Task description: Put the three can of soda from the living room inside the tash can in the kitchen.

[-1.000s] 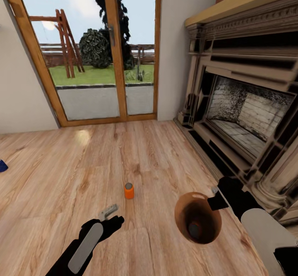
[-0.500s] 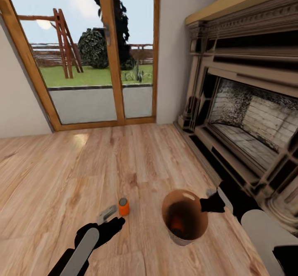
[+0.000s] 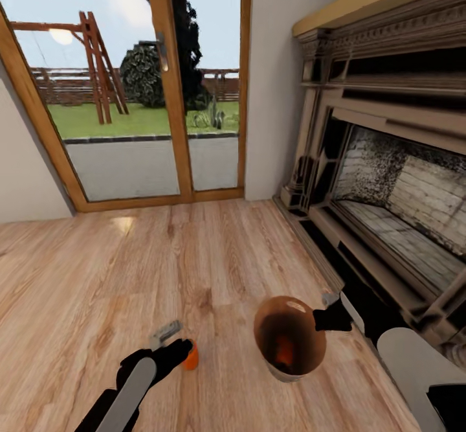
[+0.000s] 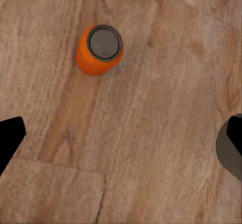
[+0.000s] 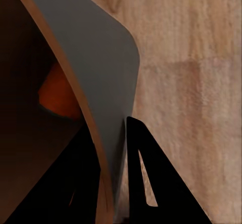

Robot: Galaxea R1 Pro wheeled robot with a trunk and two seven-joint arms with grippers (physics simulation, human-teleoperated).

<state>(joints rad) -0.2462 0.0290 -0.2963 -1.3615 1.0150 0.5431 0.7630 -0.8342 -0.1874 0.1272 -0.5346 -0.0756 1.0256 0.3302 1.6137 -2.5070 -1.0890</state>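
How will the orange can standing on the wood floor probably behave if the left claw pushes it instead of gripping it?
The orange can stands upright on its small round base, so a high push may tip it. Once on its side, its round body would likely roll on the smooth wood floor. The left claw is open wide, so centring first seems safer.

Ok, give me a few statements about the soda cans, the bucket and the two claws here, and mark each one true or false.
1. The upright bright orange soda can stands on the wood floor. True.
2. The left claw is shut on that can. False: it is open, the can lies beyond its fingers.
3. The right claw pinches the wall of the dark grey, wood-lined bucket. True.
4. The bucket is empty. False: something orange lies inside.
5. The fireplace is on the robot's left. False: it is on the right.
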